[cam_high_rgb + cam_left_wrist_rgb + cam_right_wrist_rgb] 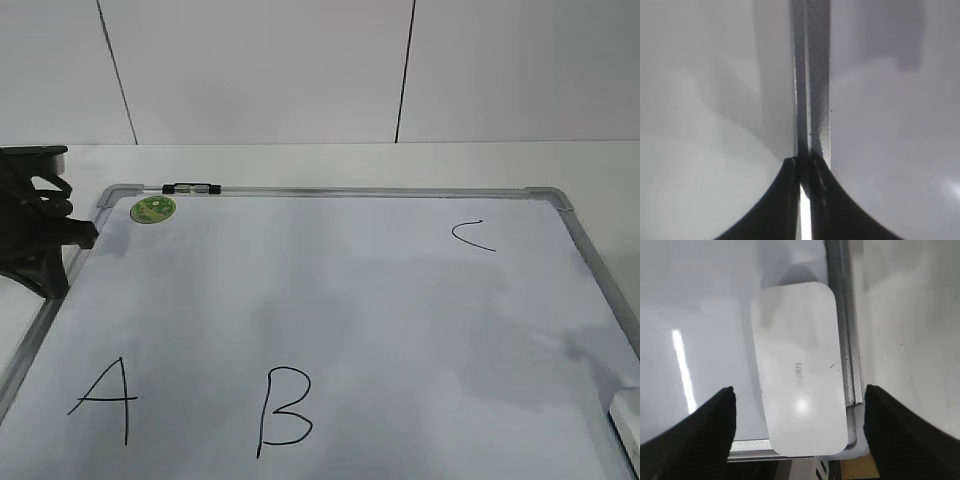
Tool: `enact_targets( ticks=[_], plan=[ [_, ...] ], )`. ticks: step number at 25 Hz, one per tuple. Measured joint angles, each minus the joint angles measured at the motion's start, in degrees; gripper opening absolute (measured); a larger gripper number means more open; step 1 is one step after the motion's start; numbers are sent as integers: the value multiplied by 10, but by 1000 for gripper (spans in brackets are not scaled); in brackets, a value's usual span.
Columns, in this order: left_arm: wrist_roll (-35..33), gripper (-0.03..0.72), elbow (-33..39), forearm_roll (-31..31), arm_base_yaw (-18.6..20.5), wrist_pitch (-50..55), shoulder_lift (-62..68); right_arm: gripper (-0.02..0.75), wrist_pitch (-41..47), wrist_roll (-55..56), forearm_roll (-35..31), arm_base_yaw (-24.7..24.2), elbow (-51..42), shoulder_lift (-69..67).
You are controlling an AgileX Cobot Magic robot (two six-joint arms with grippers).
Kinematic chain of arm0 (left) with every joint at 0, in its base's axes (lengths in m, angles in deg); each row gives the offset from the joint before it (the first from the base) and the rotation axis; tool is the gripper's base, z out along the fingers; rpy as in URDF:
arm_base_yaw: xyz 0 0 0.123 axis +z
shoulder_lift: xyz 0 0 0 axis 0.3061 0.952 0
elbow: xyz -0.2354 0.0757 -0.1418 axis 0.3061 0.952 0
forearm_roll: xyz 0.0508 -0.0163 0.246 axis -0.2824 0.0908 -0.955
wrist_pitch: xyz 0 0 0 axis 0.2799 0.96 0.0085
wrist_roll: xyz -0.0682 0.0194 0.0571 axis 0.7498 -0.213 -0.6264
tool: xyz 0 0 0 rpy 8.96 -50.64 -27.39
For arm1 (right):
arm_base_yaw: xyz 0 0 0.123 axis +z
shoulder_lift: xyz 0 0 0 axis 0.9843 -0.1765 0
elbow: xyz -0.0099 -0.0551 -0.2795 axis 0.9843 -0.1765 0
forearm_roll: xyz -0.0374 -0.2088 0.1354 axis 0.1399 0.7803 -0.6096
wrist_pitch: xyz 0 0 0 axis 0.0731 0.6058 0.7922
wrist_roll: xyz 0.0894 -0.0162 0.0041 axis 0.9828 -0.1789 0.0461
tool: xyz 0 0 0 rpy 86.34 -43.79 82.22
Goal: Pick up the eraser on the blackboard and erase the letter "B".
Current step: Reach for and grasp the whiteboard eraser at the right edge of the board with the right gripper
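The blackboard (pixel 330 300) lies flat on the white tabletop (pixel 330 160) and takes up most of it, its grey frame running near the left and right edges. The letter "B" (pixel 283 412) stands in thin black marker on the near part of the board, a little left of the middle, untouched. A black "A" (pixel 104 398) sits beside it toward the near left corner, and a small "C" (pixel 472 236) lies toward the far right corner. A round green sticker (pixel 153 209) and a small black-and-silver clip (pixel 191 188) sit at the far left corner, the clip on the frame.

The eraser (pixel 799 392) lies flat on the board in the near right corner, its long side just beside the frame's right rail; only a white sliver of it shows in the exterior view.

The right tool (pixel 799 405) hangs over the eraser with its fingers spread wide, one on each side and clear of it, grasping nothing.

The left tool (pixel 804 175) rests at the tabletop's left edge, over the frame's left rail, its fingers clenched together with only a thin slit between them and nothing held.
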Motion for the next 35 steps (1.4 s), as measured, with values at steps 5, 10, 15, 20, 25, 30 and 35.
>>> enact_targets(
  ticks=[5,10,15,20,25,30,35],
  plan=[
    [0,16,0,0,0,0,0,570,-6,-1,5,0,0,0],
    [0,16,0,0,0,-1,0,564,-32,-1,12,0,-18,1],
    [0,16,0,0,0,-1,0,564,-47,-27,16,0,-56,31],
    [0,16,0,0,0,-1,0,563,-73,-34,21,0,-62,57],
    [0,16,0,0,0,-1,0,563,-75,-37,20,0,-62,59],
    [-3,16,0,0,0,-1,0,568,-75,-37,15,0,-62,57],
    [-3,16,0,0,0,-1,0,659,-72,-37,1,0,-62,16]
  ],
)
